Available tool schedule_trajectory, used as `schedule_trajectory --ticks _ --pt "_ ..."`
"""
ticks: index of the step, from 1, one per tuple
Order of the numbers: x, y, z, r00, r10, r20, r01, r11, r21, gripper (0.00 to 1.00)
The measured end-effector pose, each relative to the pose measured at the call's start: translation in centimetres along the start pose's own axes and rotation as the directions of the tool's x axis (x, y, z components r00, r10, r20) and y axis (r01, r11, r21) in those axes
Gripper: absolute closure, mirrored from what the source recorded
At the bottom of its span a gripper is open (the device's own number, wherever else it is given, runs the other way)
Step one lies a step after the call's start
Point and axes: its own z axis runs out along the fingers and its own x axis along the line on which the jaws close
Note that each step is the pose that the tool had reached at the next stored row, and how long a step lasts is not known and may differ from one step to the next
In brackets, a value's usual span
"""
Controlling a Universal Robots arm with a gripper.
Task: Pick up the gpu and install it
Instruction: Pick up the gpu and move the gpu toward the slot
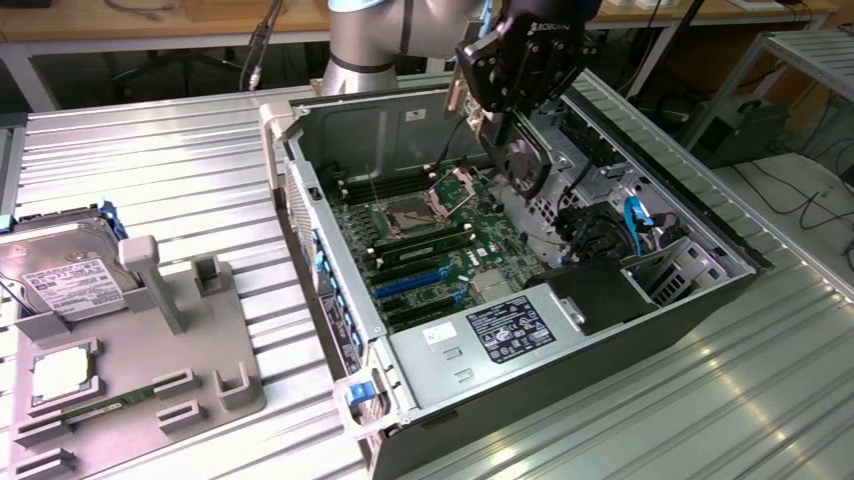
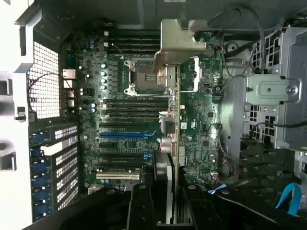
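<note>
Exterior view: my pincer (image 1: 527, 115) hangs over the open computer case (image 1: 300, 200) on the table (image 1: 174, 170), clamped on the gpu (image 1: 518, 165). Wrist view: the gpu (image 2: 175, 143) sits edge-on between the fingers (image 2: 139, 208), over the motherboard (image 2: 124, 120).

The tabletop (image 1: 160, 170) is ribbed bare metal with a dull sheen. The computer case (image 1: 400, 130) is matt grey sheet metal. The gpu (image 1: 518, 165) carries a smooth silver metal bracket (image 2: 175, 40). The holder (image 1: 187, 330) is matt grey plastic; the hard drive (image 1: 54, 250) wears a white paper label (image 1: 67, 285).
</note>
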Motion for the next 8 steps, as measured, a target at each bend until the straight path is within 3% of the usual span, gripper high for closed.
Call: schedule_trajectory --ticks 3,8 --pt "-0.3 0.0 0.02 0.9987 -0.05 -0.0001 0.05 0.9987 -0.0003 0.72" --pt "-1.6 -0.04 0.08 0.9978 -0.066 0.0001 0.066 0.9978 -0.0008 0.72"
